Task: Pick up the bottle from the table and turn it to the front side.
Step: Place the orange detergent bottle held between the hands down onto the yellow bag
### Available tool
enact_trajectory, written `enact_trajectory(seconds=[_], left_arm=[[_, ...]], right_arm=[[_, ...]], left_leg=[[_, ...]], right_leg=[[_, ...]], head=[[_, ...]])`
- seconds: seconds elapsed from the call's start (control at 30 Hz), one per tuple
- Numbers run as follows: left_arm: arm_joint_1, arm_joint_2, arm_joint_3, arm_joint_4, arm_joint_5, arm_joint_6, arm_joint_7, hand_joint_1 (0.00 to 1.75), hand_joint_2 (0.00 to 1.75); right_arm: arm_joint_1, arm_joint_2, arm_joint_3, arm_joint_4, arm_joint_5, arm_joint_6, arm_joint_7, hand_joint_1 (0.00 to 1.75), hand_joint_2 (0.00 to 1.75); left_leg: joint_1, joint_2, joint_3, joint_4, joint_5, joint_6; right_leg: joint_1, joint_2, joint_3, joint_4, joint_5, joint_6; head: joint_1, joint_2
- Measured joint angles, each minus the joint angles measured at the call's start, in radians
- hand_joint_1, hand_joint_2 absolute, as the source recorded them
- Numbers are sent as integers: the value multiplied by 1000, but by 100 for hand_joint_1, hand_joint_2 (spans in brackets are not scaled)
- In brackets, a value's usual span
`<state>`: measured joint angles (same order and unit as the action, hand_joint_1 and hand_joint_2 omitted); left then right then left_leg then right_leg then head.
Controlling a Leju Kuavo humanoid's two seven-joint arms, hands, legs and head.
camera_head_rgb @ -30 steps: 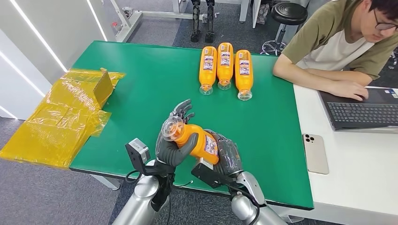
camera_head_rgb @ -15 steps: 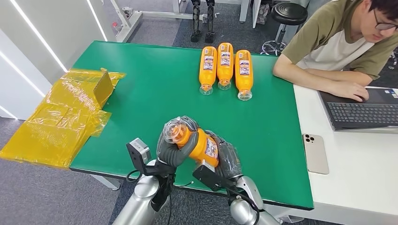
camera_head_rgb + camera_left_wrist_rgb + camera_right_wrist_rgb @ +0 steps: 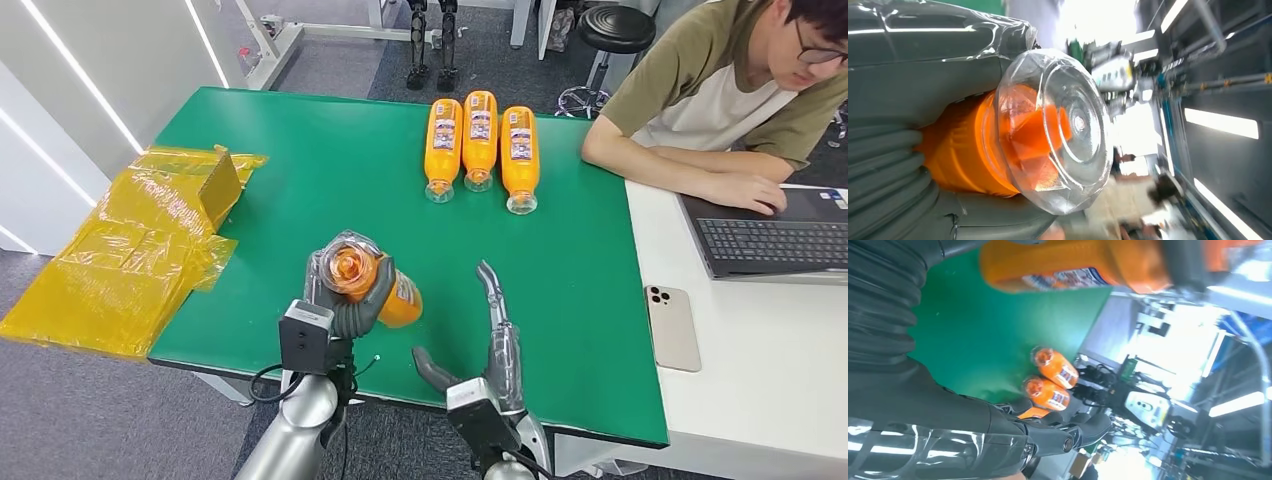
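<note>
The left hand [image 3: 345,295] has its fingers wrapped around the orange bottle [image 3: 372,283], lifted above the near edge of the green table [image 3: 300,170], clear cap end tilted up toward the camera. Just to its right, the right hand [image 3: 492,350] holds nothing, fingers spread and extended. Three more orange bottles [image 3: 480,140] lie side by side at the far edge; their labels seem to face up.
</note>
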<state>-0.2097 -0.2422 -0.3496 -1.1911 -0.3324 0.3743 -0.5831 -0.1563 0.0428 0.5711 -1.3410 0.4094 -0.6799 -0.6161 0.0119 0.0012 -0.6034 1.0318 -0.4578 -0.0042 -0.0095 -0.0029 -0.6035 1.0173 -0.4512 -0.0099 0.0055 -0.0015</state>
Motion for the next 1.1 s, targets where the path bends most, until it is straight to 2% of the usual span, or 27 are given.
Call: enact_trajectory(seconds=[0.13,0.27,0.4,0.5,0.6,0.8,1.1], left_arm=[[-8,46,19,-43,-262,160,89,175,175],[-68,144,43,-40,-528,226,224,175,175],[-195,274,49,73,-767,244,327,175,175],[-314,360,45,224,-845,211,341,175,175],[-420,414,25,378,-900,164,356,175,175],[-536,460,-37,609,-1000,50,413,175,175],[-566,485,-128,796,-1114,-136,396,175,175]], right_arm=[[60,1,0,-79,-25,-2,-52,0,175],[99,2,-4,-140,-48,-3,-78,0,175],[122,2,-20,-191,-63,-3,-82,0,175],[139,2,-33,-223,-66,-2,-83,0,175],[151,2,-43,-245,-64,-3,-84,0,175],[164,3,-50,-277,-37,-2,-84,0,175],[177,4,-59,-298,-28,-2,-84,0,175]], left_leg=[[0,0,0,0,0,0],[1,0,1,0,1,-2],[1,1,1,0,3,-4],[1,2,2,0,4,-6],[1,2,2,0,5,-6],[1,3,1,0,4,-6],[1,4,-1,-1,4,-6]], right_leg=[[0,0,0,0,0,0],[0,0,-1,1,0,-1],[0,1,-1,2,1,-3],[0,2,-2,3,2,-4],[0,3,-2,3,3,-5],[0,4,-3,3,3,-5],[0,4,-5,3,3,-5]], head=[[0,0],[0,0],[0,0],[0,0],[0,0],[0,0],[0,0]])
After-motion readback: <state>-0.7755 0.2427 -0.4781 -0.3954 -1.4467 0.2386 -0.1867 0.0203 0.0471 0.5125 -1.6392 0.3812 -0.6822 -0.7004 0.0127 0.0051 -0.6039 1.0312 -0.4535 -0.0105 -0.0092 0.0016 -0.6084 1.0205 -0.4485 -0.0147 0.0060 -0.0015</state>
